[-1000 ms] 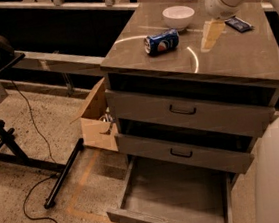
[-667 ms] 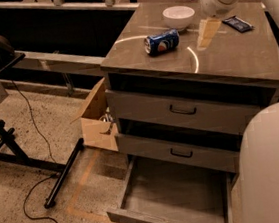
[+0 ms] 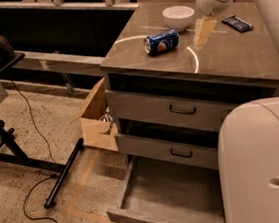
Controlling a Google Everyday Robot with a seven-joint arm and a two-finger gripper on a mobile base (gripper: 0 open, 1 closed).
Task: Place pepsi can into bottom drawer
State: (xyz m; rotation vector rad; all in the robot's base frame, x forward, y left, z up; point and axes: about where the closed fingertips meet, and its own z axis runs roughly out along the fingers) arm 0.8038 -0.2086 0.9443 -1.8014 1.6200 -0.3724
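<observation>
Over the last second the gripper (image 3: 203, 30) had crept a little leftward over the countertop (image 3: 234, 60), toward the pepsi can (image 3: 162, 42), while the can itself had not stirred. It hung well above the surface, right of the can and in front of the white bowl (image 3: 178, 16), apart from both. It was open. That small drift read as an approach in progress: the pick had not begun, and nothing had yet been carried anywhere.

The can lay on its side near the left front part of the countertop, its long axis running roughly left to right. It was blue, with the round red-white-blue logo turned toward the camera and a silver end facing left. Lying like that, it would probably roll if nudged from the side, so a grasp across its body seemed the safer choice.

The bottom drawer (image 3: 175, 200) stood pulled out below the two upper drawers — its flat grey floor was bare where visible, though the robot's white body hid the right part.
</observation>
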